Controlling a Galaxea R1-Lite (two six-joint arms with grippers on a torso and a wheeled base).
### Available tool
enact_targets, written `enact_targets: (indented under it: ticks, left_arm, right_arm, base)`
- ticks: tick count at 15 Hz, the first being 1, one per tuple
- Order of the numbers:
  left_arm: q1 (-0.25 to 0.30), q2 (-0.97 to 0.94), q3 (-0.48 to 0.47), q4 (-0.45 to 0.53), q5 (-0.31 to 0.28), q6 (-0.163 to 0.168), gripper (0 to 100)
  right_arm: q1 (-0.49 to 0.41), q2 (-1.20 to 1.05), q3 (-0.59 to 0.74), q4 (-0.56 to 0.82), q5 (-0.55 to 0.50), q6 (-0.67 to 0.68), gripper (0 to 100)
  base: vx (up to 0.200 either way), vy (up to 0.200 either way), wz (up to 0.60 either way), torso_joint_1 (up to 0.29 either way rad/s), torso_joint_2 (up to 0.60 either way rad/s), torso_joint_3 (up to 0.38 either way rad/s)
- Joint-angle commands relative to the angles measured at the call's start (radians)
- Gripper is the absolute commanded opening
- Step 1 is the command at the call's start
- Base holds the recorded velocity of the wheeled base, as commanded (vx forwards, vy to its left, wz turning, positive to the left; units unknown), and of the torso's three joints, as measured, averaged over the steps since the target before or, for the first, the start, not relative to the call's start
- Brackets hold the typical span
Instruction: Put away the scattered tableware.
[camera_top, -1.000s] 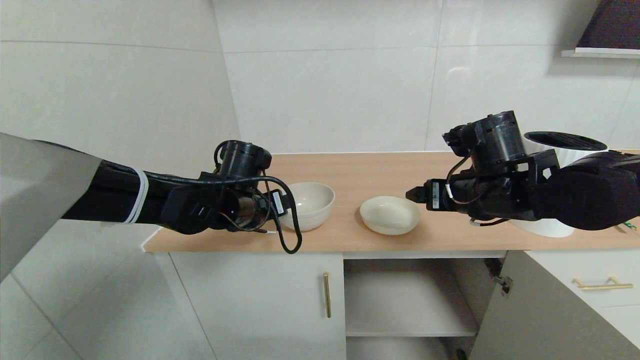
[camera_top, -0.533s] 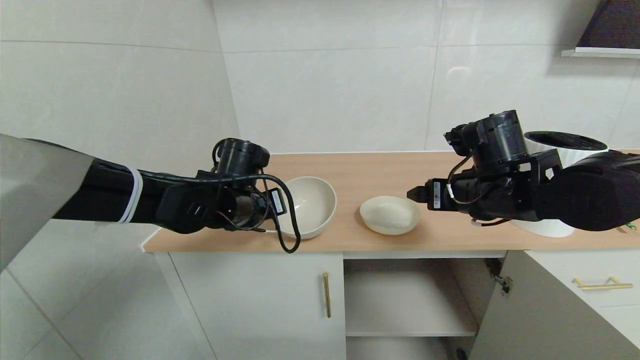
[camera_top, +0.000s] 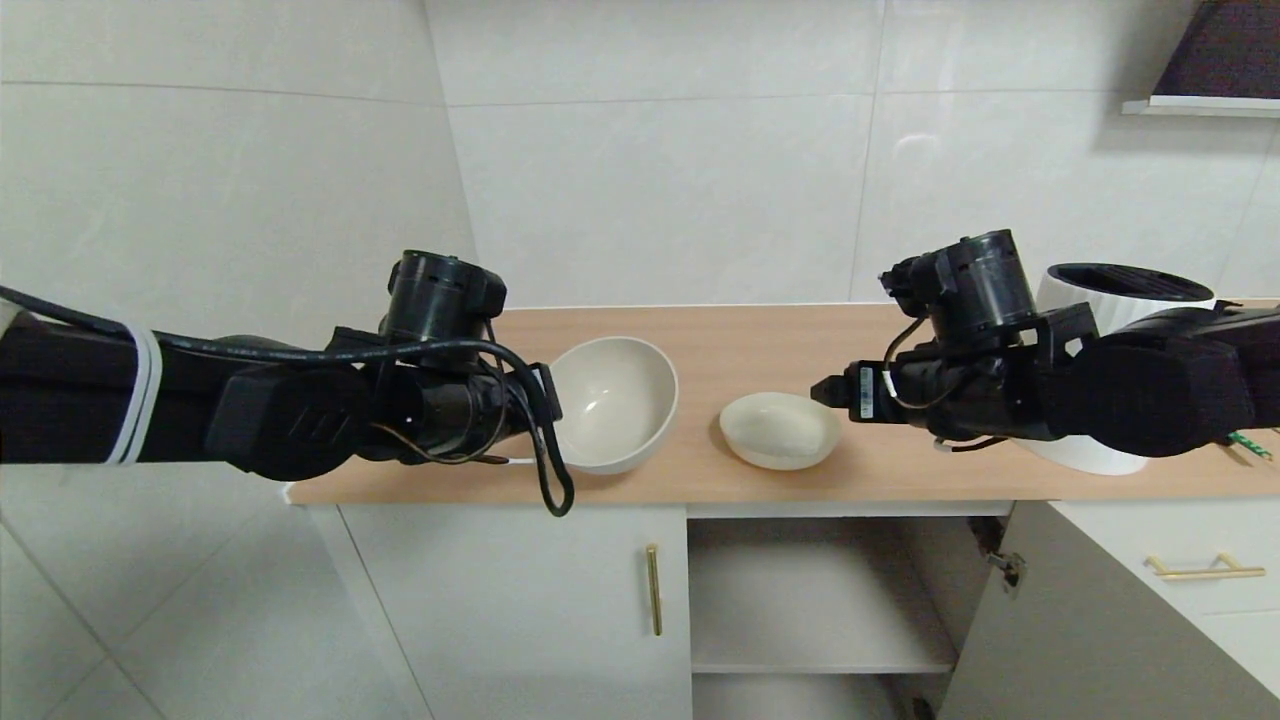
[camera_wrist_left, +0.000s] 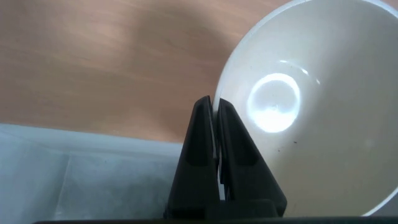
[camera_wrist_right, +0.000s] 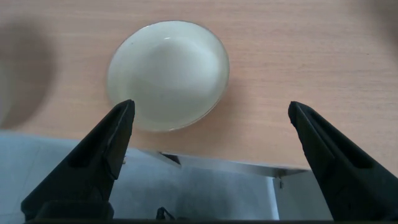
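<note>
A deep white bowl (camera_top: 615, 400) is tilted on its side above the wooden counter (camera_top: 750, 340), its opening facing the camera. My left gripper (camera_top: 550, 402) is shut on the bowl's near rim; in the left wrist view its fingers (camera_wrist_left: 216, 106) pinch the bowl's (camera_wrist_left: 311, 124) edge. A shallow cream dish (camera_top: 780, 428) rests flat on the counter to the right of the bowl. My right gripper (camera_top: 825, 388) hovers just right of the dish and slightly above it. In the right wrist view it (camera_wrist_right: 210, 112) stands open, with the dish (camera_wrist_right: 168, 74) ahead of its fingers.
A white round appliance (camera_top: 1120, 290) with a dark top stands behind my right arm. Below the counter a cabinet (camera_top: 810, 590) is open, showing a shelf, its door (camera_top: 1080, 620) swung out right. A closed door with a gold handle (camera_top: 653, 590) is to its left.
My left gripper has raised and tipped the bowl, so its opening now faces the camera, and the arm has drawn back leftward. The right arm has edged slightly left.
</note>
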Motion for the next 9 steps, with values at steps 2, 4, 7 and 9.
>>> enact_targets:
  ticks: [2, 4, 7, 9]
  left_arm:
    - [0.0, -0.022, 0.015, 0.0, -0.003, 0.001, 0]
    - [0.0, -0.021, 0.02, 0.0, -0.003, 0.012, 0]
    - [0.0, -0.018, 0.02, 0.0, -0.003, 0.014, 0]
    - [-0.002, -0.019, 0.02, 0.0, -0.003, 0.014, 0]
  right_arm:
    - [-0.01, 0.112, -0.046, -0.001, -0.038, 0.0, 100]
    - [-0.023, 0.177, -0.08, -0.001, -0.076, 0.003, 100]
    - [-0.038, 0.23, -0.112, -0.001, -0.078, 0.015, 100]
    - [-0.049, 0.273, -0.143, -0.001, -0.084, 0.031, 100]
  base:
    - [0.0, 0.0, 0.0, 0.0, 0.0, 0.0]
    - [0.0, 0.0, 0.0, 0.0, 0.0, 0.0]
    - [0.0, 0.0, 0.0, 0.0, 0.0, 0.0]
    - [0.0, 0.0, 0.0, 0.0, 0.0, 0.0]
